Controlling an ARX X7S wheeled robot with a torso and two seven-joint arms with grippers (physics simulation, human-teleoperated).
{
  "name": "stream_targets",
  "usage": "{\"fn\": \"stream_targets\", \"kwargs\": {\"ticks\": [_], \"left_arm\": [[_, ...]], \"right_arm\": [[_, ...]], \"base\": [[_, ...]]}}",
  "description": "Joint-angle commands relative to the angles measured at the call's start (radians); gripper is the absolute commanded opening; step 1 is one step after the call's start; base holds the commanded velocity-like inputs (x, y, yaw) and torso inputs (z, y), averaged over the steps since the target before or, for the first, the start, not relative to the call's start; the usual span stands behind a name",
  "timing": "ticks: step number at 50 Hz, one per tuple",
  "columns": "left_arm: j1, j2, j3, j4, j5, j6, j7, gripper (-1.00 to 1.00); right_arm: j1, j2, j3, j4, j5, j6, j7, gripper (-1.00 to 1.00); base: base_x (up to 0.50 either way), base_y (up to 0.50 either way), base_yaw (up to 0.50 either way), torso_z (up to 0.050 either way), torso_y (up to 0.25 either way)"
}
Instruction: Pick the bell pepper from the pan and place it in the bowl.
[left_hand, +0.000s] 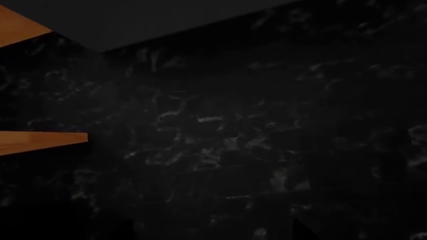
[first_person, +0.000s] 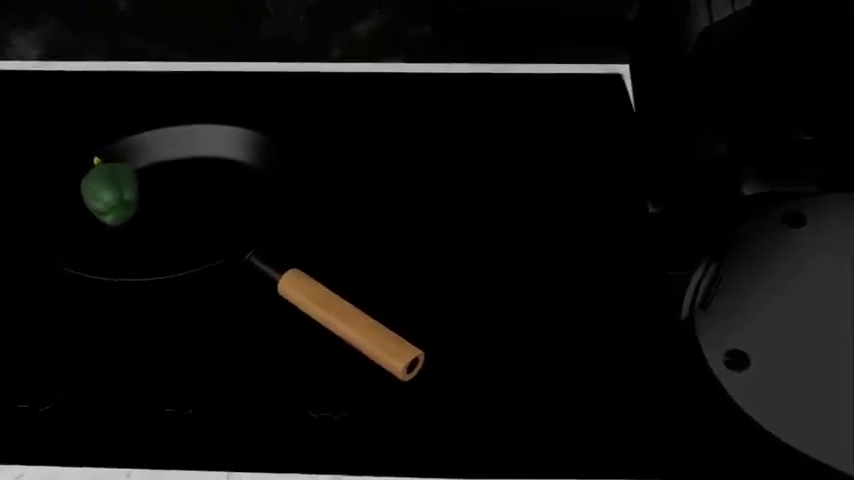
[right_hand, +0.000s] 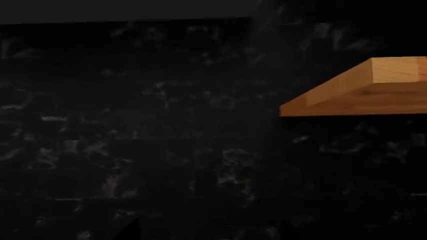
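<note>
The bell pepper (first_person: 112, 192), small and dark green, lies at the left side of the black pan (first_person: 187, 240) in the head view. The pan's wooden handle (first_person: 350, 324) points toward the near right. The bowl is out of view. Neither gripper shows in the head view. In the left wrist view only faint dark tips of my left gripper (left_hand: 213, 233) show at the frame's edge, wide apart, with nothing between them. My right gripper (right_hand: 212, 234) shows the same way, empty. Both wrist cameras face a dark marbled wall, far from the pan.
The pan sits on a black cooktop with a white far edge (first_person: 320, 67). A grey rounded part of my own body (first_person: 781, 320) fills the right of the head view. Wooden shelves jut from the wall in the left wrist view (left_hand: 40, 140) and the right wrist view (right_hand: 360, 92).
</note>
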Motion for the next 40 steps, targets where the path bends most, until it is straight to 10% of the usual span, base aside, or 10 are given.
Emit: {"fn": "stream_targets", "kwargs": {"ticks": [1,24,40], "left_arm": [[0.005,-0.008,-0.006,0.01,-0.013,-0.005,-0.009,1.0],[-0.003,-0.011,0.004,0.028,0.128,-0.034,0.102,1.0],[-0.009,0.006,0.016,0.019,0.121,-0.03,0.086,1.0]], "right_arm": [[-0.004,-0.005,-0.004,0.007,0.002,-0.001,-0.007,1.0],[-0.019,0.014,0.002,-0.027,0.058,0.004,0.017,1.0],[-0.072,0.055,0.045,-0.05,0.084,-0.043,0.024,1.0]], "base": [[0.37,0.0,0.0,0.0,0.0],[0.02,0.43,0.0,0.0,0.001],[0.07,0.01,0.0,0.0,0.0]]}}
